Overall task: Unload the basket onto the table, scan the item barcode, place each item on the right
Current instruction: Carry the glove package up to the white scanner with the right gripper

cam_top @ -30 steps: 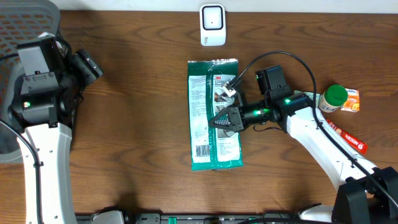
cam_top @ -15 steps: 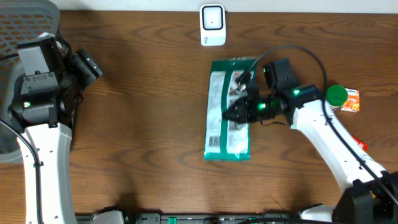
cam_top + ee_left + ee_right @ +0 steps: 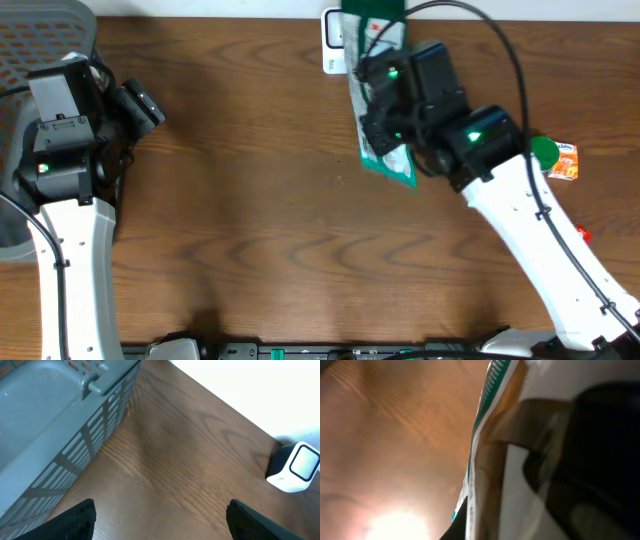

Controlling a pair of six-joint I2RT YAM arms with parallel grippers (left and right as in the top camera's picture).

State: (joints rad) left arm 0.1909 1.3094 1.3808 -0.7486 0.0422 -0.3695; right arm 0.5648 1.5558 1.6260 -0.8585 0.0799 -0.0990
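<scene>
While the right gripper [image 3: 384, 97] pinches a green and white packet [image 3: 388, 165], its jaws pressed together on the film, the packet hangs in the air above the wooden table [image 3: 250, 220]. From overhead, the packet runs away from the gripper in both directions: its upper end reaches past the fingers towards the far table edge, and its lower end droops on the near side of them, tilted. A white barcode scanner [image 3: 335, 45] stands just beyond the gripper at the far edge, and the packet's upper end overlaps the scanner's right side in this view. Whether the two touch cannot be told. The right wrist camera is close and blurred. It shows only the packet's green and white edge [image 3: 482, 460] against a dark finger [image 3: 590, 460], with brown table behind.

Off to the outer side of the right arm, a green bottle cap [image 3: 543, 152] and a small orange pack [image 3: 564, 162] sit beside each other on the table, well apart from the gripper.

The left gripper [image 3: 160, 525] is spread wide and holds nothing. Its two dark fingertips [image 3: 80, 515] frame bare wood. A grey slatted basket [image 3: 50, 425] lies just to its left, and the white scanner [image 3: 295, 467] stands ahead of it to the right, near the table edge.
</scene>
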